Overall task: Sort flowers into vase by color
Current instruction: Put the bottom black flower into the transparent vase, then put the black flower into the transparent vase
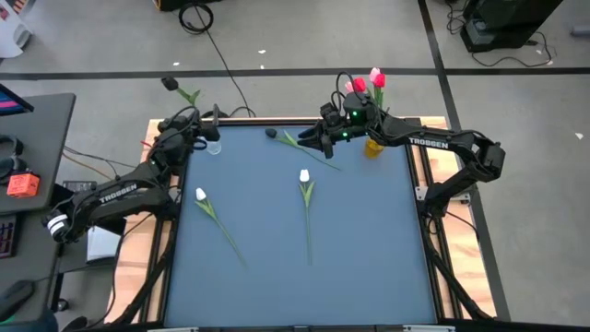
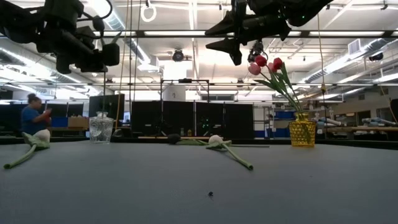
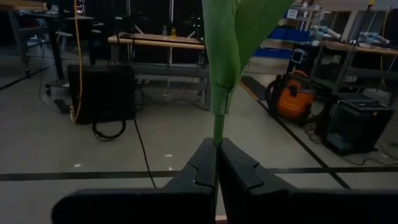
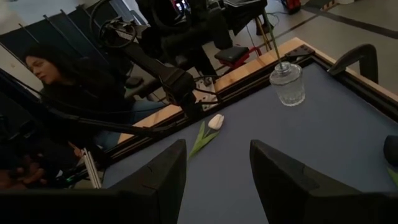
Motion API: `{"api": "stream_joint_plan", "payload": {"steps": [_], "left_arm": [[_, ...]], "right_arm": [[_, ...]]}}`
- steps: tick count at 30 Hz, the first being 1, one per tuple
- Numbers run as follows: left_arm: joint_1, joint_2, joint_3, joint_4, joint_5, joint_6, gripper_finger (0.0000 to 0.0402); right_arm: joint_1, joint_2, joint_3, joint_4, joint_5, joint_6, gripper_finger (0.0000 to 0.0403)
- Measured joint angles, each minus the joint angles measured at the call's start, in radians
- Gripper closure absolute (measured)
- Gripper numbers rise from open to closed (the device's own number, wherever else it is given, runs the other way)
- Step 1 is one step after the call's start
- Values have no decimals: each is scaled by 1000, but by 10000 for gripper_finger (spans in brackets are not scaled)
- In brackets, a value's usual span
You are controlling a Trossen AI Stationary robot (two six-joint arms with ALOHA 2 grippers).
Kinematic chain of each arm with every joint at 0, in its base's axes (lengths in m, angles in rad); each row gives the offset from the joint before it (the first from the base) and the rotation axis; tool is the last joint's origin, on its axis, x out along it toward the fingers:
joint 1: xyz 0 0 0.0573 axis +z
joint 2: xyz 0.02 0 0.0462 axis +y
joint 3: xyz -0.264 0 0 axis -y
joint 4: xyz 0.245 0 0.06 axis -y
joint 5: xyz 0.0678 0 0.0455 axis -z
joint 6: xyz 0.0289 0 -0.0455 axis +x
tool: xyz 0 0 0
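Two end effectors are at work at the far edge of the desk (image 1: 369,277). The left end effector (image 3: 217,163) is pinched shut on the green stem of a dark-headed flower (image 1: 170,84), whose bud sticks out past the desk's far edge; the clear glass vase (image 2: 101,129) stands just beside and below it. The right end effector (image 4: 217,163) hangs with its fingers spread wide and nothing between them, above a second dark-headed flower (image 1: 272,133) lying on the desk.

The risk, as I judge it: the grip is high on a thin, limp stem, so the stem may swing or slip as it is tipped toward the narrow vase mouth, miss the opening, or knock the light glass over. The right end effector, coming down on a flat stem, could push it along the cloth instead of pinching it.

Count: two vases, the clear one and a yellow vase (image 1: 372,146) just beside the right end effector, holding what look like four red and pink flowers (image 2: 266,64). Two white flowers (image 1: 304,176) lie on the desk nearer the front, well apart from both end effectors. Two dark ones, one held and one lying.
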State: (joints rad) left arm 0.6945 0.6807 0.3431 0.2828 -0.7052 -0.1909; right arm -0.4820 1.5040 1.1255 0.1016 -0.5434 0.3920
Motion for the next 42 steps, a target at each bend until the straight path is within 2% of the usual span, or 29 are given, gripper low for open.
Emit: {"api": "stream_joint_plan", "payload": {"steps": [5, 10, 16, 20, 22, 25, 29, 33, 39, 42], "left_arm": [[12, 0, 0, -20, -1, -3, 390], [22, 0, 0, -102, -1, -106, 372], [22, 0, 0, -186, 32, -148, 287], [22, -1, 0, -220, 148, -198, 221], [22, -1, 16, -291, 213, -256, 194], [22, 0, 90, -490, 271, -309, 169], [20, 0, 199, -732, 278, -300, 162], [20, -1, 316, -889, 277, -284, 162], [20, 0, 509, -1094, 281, -296, 162], [19, -1, 593, -1153, 318, -295, 162]], "right_arm": [[0, 0, 0, -5, 0, 1, 218], [0, 0, 0, -53, 10, 24, 217], [23, 0, 0, -188, 96, 24, 217], [59, 0, 0, -270, 191, 2, 219], [83, 0, 0, -288, 232, -6, 222], [127, 0, 0, -299, 286, -9, 226], [188, 0, 0, -316, 360, -10, 233], [234, 0, 5, -352, 423, -2, 234], [294, 0, 97, -497, 546, -17, 234], [313, 15, 142, -547, 594, -20, 234]]}}
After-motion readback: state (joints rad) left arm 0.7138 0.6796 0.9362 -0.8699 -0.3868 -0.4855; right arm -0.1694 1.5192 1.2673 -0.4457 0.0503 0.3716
